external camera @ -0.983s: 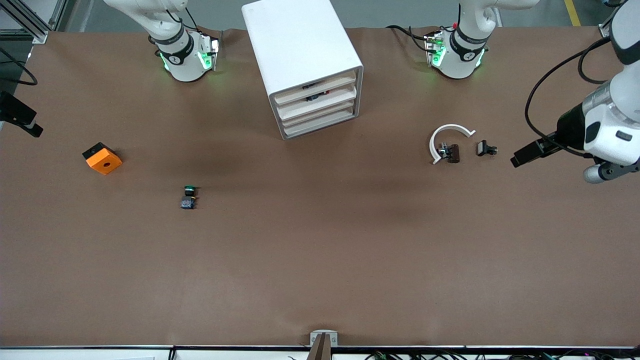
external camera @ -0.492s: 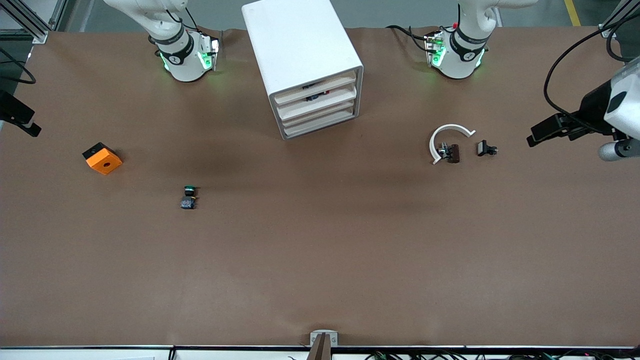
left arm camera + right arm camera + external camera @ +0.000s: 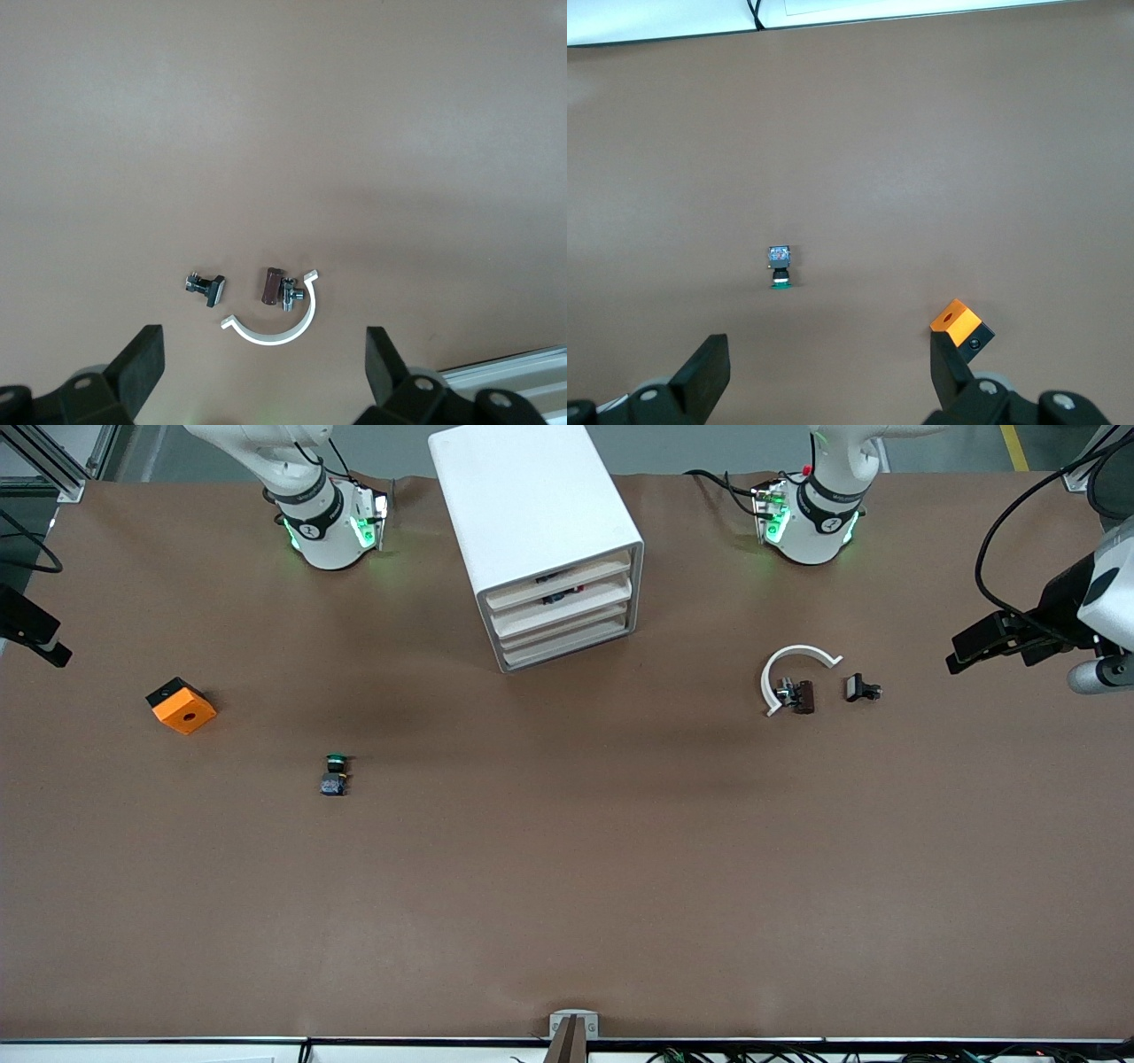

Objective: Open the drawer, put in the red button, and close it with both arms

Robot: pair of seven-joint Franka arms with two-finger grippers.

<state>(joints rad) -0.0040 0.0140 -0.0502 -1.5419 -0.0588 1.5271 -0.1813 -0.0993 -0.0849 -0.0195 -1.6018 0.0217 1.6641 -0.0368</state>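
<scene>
The white cabinet (image 3: 532,505) stands between the arms' bases. The drawer (image 3: 563,610), second-highest, sits level with the other beige fronts. In the slit above its front a small dark thing with a red bit (image 3: 574,590) shows; I cannot tell whether it is the red button. My left gripper (image 3: 964,652) hangs open and empty over the left arm's end of the table; it also shows in the left wrist view (image 3: 263,363). My right gripper (image 3: 51,652) is open and empty at the right arm's end, and shows in the right wrist view (image 3: 828,363).
A green-capped button (image 3: 335,772) lies nearer the front camera than the cabinet and shows in the right wrist view (image 3: 780,268). An orange block (image 3: 182,705) lies by the right gripper. A white C-shaped clamp (image 3: 791,662), a brown part (image 3: 803,696) and a small black part (image 3: 859,687) lie by the left gripper.
My left arm has drawn back toward the left arm's end of the table, away from the clamp. The right gripper has barely shifted. The cabinet and loose parts have not moved.
</scene>
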